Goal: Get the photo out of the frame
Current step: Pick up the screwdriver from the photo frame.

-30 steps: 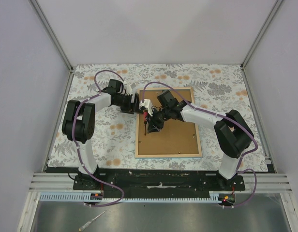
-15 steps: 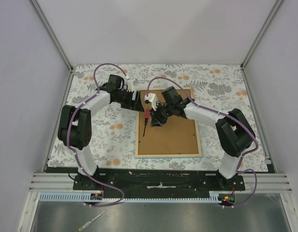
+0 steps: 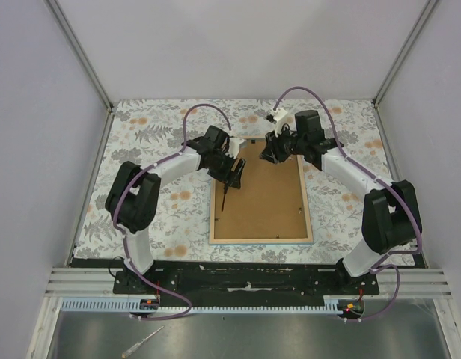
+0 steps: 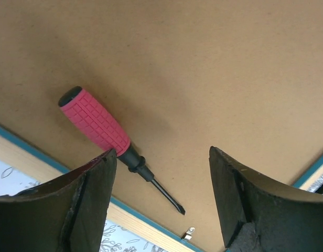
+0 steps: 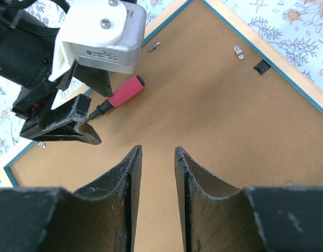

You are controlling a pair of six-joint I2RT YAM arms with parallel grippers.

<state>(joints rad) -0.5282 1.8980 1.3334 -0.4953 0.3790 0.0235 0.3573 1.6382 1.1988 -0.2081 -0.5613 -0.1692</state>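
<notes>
The frame (image 3: 260, 240) lies face down, its light wood back and blue edge showing. Inside it sits the photo's plain brown board back (image 3: 264, 202); the printed side is hidden. A red-handled screwdriver (image 3: 224, 196) lies loose on the board near the frame's left side. My left gripper (image 3: 234, 176) hovers open just above the screwdriver (image 4: 98, 123), not touching it. My right gripper (image 3: 269, 152) is over the board's far end, its jaws a little apart and empty (image 5: 157, 148). The right wrist view also shows the left gripper (image 5: 88, 105) and the screwdriver (image 5: 125, 92).
Small metal clips (image 5: 238, 51) (image 4: 189, 232) and a black hanger (image 5: 262, 65) sit along the frame's inner edge. The floral table cover (image 3: 156, 217) lies around the frame. Grey walls close in the far and side edges.
The right gripper has left the spot over the board's left side where it met the left one. The right arm swung back to the frame's far end. The screwdriver now lies free on the board.
</notes>
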